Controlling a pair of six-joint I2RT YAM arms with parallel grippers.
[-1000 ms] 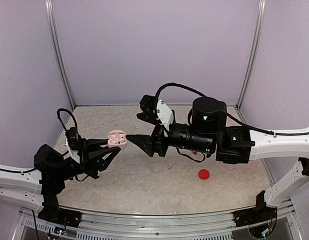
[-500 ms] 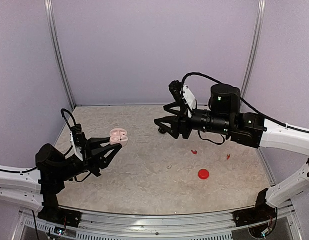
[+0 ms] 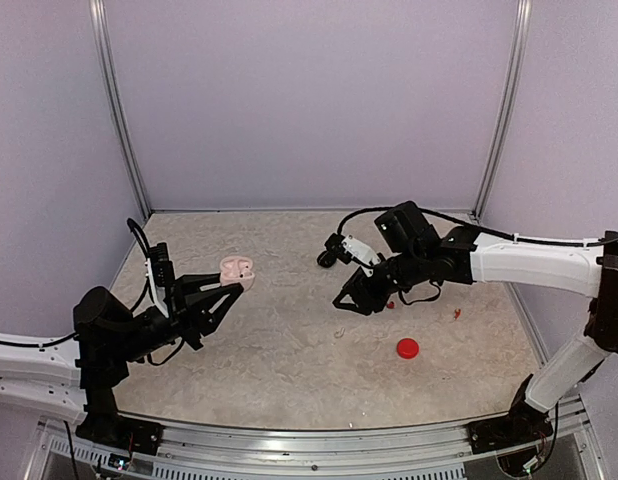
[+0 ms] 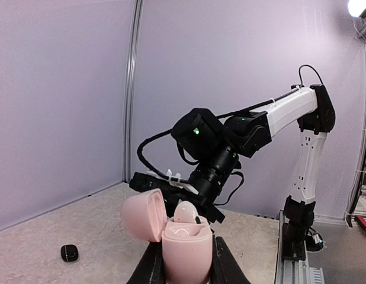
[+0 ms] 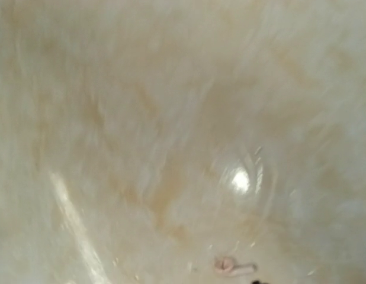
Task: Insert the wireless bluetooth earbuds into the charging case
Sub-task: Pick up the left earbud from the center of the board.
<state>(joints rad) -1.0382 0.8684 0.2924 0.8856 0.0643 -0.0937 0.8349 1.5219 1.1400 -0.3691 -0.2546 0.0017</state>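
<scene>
Pink charging case (image 4: pixel 186 245), lid open, one seated earbud (image 4: pixel 184 212) inside, clenched in left gripper (image 4: pixel 186 266) at nine o'clock. On the table (image 3: pixel 289 380), whitish earbud (image 5: pixel 233 267) at seven o'clock of right gripper (image 3: pixel 347 300), which is half open.

walls (image 3: pixel 309 100): plain lilac panels, three sides | corners: upright grey metal posts (image 3: pixel 117 110) | surface (image 3: pixel 279 370): beige, mottled, stone-like, slight glare | near edge: ribbed metal rail (image 3: pixel 319 440) | light: bright lamp (image 4: pixel 360 6), high in left wrist view
</scene>
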